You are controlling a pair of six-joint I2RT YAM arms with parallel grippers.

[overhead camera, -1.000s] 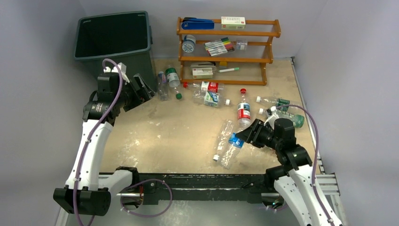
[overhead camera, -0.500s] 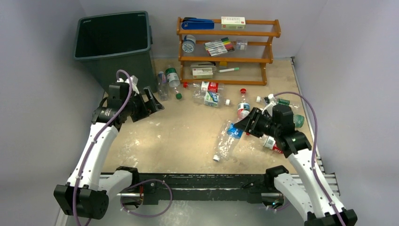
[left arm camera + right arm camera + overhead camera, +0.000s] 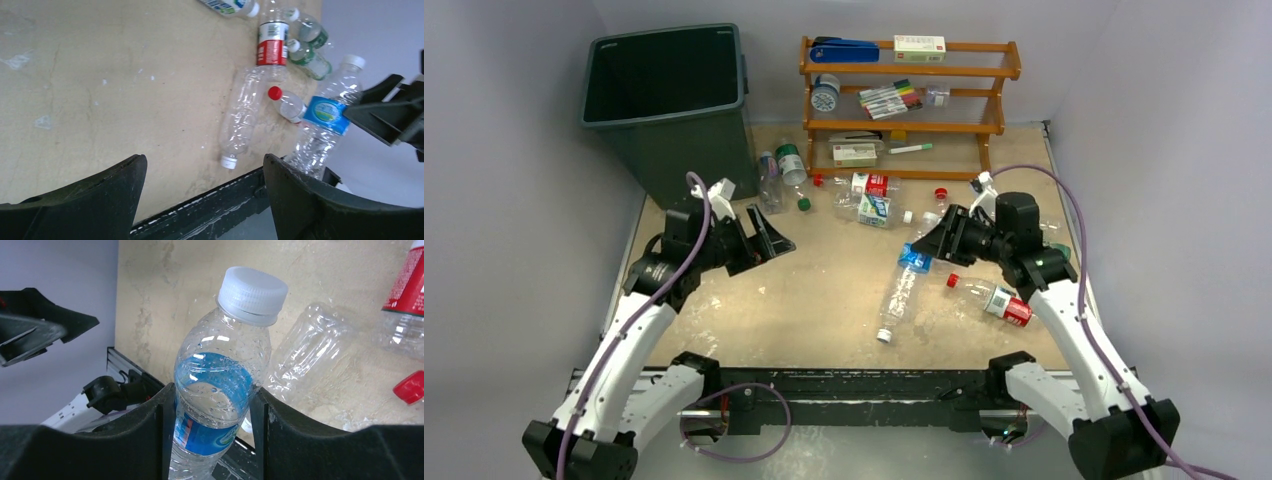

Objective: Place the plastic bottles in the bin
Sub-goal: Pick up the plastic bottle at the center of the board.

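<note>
Right tool [image 3: 927,250] pinches blue-label bottle [image 3: 215,390], now lifted, well right of bin [image 3: 686,150] | left tool [image 3: 769,240] spread, empty, withdrawn from bin

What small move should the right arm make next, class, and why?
Probably carry the blue-label bottle leftward toward the left pincer, perhaps for a handover. The right pincer is shut on the bottle, clear of the table. The left pincer is open and empty, and the bin stands far left on its side.

My table [image 3: 804,300] is scuffed tan. The bin [image 3: 692,150] stands upper left, a rack [image 3: 894,126] top centre. Bottles [image 3: 871,210] lie below the rack, a clear bottle [image 3: 894,300] and a red-label bottle [image 3: 990,298] lower right.
</note>
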